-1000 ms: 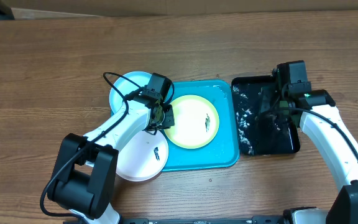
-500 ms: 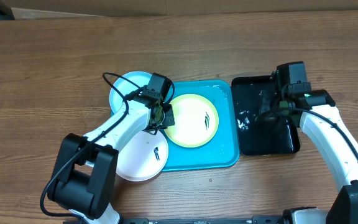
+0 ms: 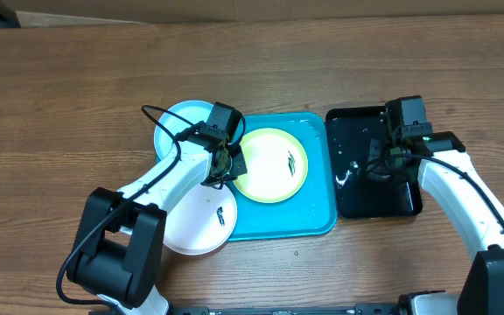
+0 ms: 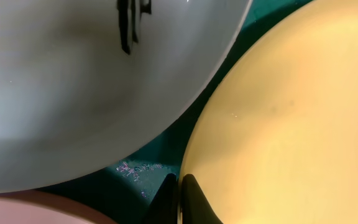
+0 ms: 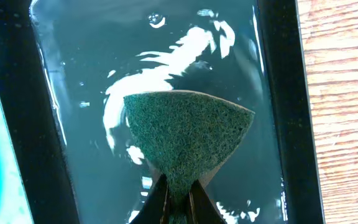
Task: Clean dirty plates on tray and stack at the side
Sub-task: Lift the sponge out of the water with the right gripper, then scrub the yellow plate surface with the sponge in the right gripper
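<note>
Dirty plates, overhead: the round yellow-green plastic plate (image 3: 272, 166) lies on the large turquoise rectangular plastic tray (image 3: 313, 220), its dark marks uncleaned. The round pale blue plastic plate (image 3: 175, 122) and round white plastic plate (image 3: 195, 229) sit at the tray's left edge, unstacked, so all wiping apparently remains. Left wrist: the left gripper (image 4: 179, 198) pinches the yellow-green plastic plate by its rim. Right wrist: the right gripper (image 5: 178, 198), over the glossy black tray (image 5: 283, 93) holding water, clamps a green scouring pad (image 5: 185, 134). No legible writing appears.
</note>
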Controlling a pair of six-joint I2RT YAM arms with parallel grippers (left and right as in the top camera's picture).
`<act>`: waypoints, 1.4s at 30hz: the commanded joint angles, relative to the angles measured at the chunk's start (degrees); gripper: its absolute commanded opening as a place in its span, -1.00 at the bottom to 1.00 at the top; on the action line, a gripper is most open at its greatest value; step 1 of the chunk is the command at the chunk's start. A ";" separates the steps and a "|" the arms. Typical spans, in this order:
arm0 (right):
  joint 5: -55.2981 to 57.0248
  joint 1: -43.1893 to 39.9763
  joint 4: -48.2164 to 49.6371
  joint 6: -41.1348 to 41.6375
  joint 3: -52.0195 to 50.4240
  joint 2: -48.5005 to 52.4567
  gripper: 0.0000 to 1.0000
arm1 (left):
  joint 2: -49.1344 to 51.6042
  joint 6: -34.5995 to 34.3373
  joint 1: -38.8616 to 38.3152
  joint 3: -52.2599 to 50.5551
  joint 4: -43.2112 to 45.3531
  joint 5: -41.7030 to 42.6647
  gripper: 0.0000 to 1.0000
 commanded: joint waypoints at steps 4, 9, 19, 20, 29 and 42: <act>1.29 0.02 -0.63 1.49 3.28 0.07 -0.93 | 0.87 -1.20 0.26 0.81 0.20 0.57 -0.92; -1.38 0.02 -0.96 1.27 3.67 0.07 -0.93 | 0.87 -1.18 0.26 0.81 0.55 1.14 -0.68; -7.08 0.02 -1.88 -3.32 3.52 0.13 -0.93 | 0.87 -1.18 0.24 0.81 0.94 2.01 -0.92; -7.19 0.02 -2.47 -3.58 3.50 0.22 -0.93 | 0.87 -1.20 0.22 0.81 0.81 3.32 -0.92; -7.15 0.02 -1.36 -10.56 5.07 1.44 -0.93 | 0.87 -1.18 0.15 0.81 0.57 5.75 -0.92; -41.86 0.74 0.55 -7.23 15.21 1.46 -0.93 | 0.87 -1.18 0.15 0.81 1.31 5.75 -0.92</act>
